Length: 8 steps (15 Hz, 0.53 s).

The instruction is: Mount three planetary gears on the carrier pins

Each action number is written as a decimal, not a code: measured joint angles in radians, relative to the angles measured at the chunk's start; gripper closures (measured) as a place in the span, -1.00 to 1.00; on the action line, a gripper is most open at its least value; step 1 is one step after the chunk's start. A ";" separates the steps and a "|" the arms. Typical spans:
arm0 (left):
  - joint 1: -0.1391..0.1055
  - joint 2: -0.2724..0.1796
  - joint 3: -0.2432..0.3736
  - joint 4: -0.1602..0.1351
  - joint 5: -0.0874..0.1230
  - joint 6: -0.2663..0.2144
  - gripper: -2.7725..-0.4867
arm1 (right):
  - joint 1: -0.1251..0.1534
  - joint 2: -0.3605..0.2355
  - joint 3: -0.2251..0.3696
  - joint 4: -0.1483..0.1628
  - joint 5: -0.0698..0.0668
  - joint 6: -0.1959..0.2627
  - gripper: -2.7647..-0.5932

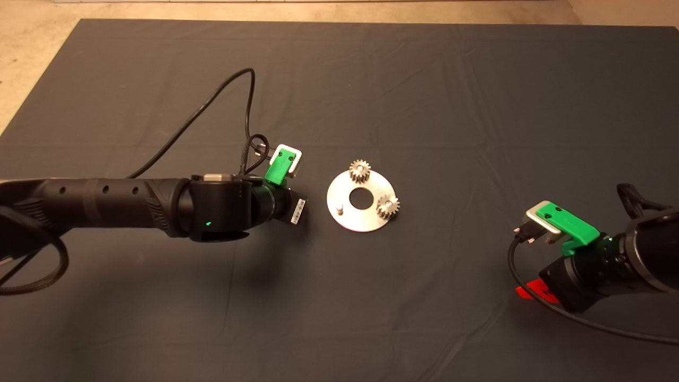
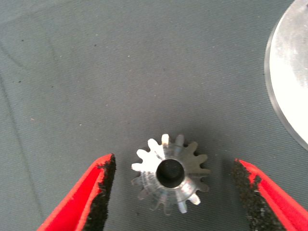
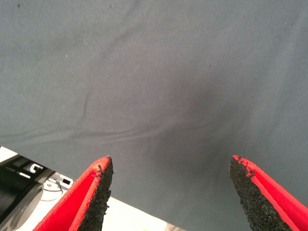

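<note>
Dark matting carries the disc [image 1: 360,215] with two planetary gears [image 1: 359,171] seated and one carrier pin [image 1: 340,208] bare, while the left gripper [image 2: 172,192], spread wide, straddles the third gear [image 2: 171,174], which might tip or skid if the pads [image 2: 103,192] close off-centre.

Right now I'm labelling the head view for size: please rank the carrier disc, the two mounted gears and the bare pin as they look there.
1. Carrier disc, clearly largest.
2. The far gear and the gear on the right: they look alike, so no ranking between them.
3. Bare pin, smallest.
</note>
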<state>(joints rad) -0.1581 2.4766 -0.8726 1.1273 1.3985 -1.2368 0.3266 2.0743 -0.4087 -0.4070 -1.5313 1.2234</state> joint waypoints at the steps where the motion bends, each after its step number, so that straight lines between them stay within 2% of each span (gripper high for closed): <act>1: 0.000 0.000 -0.002 0.000 0.000 0.000 -0.03 | 0.000 0.000 0.000 0.000 0.000 0.000 -0.09; 8: 0.021 0.000 -0.010 0.016 -0.005 0.000 -0.03 | 0.000 0.000 0.000 0.000 0.000 -0.003 -0.09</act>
<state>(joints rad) -0.1371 2.4766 -0.8823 1.1438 1.3936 -1.2368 0.3266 2.0738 -0.4087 -0.4070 -1.5309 1.2204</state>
